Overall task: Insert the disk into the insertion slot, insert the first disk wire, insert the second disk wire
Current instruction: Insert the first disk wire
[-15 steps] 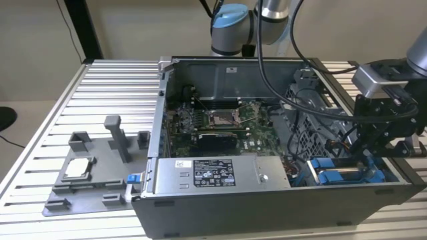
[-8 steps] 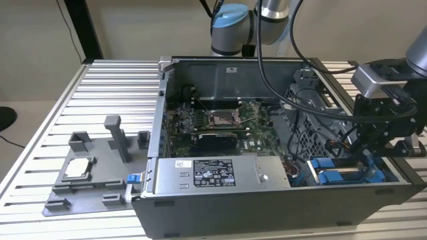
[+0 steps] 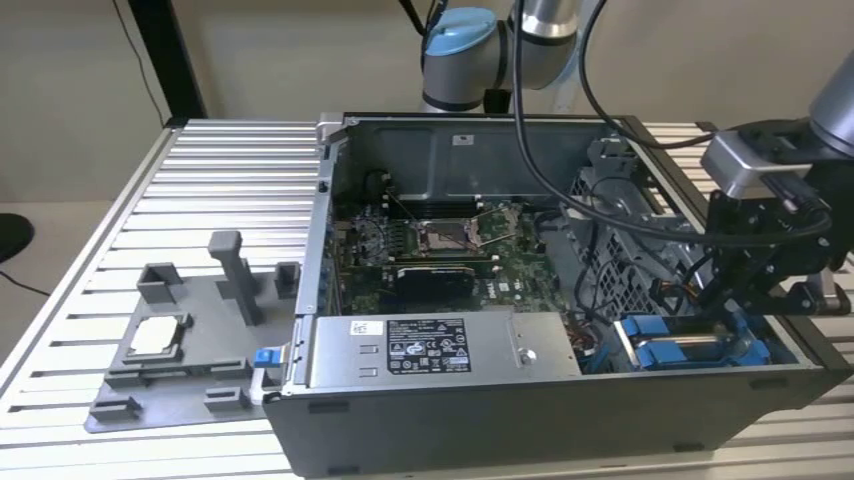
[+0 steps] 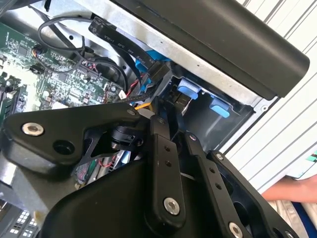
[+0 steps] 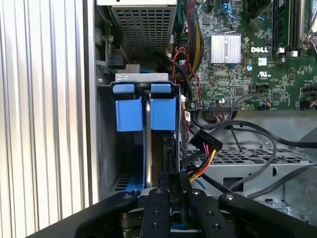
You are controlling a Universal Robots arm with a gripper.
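Observation:
The disk [image 5: 147,144] stands edge-on in the insertion slot [image 5: 106,148] of the open computer case. Its blue frame [image 5: 130,113] shows at the bay's mouth, and in the exterior view [image 3: 678,345] at the case's front right corner. My gripper [image 5: 173,184] hangs over the inner end of the disk. Its fingers [image 5: 156,208] are drawn close together on a black wire connector [image 5: 173,179]. A second black connector [image 5: 208,145] with yellow, red and black wires lies loose just beside it. In the second wrist view my gripper [image 4: 173,128] points down into the bay among the cables.
The motherboard [image 3: 427,240] and power supply [image 3: 434,345] fill the case [image 3: 534,420]. Black cables [image 3: 627,225] cross near the arm. A grey fixture [image 3: 187,330] with a small part sits at the exterior view's left. A person's arm shows at the edge of the slatted table.

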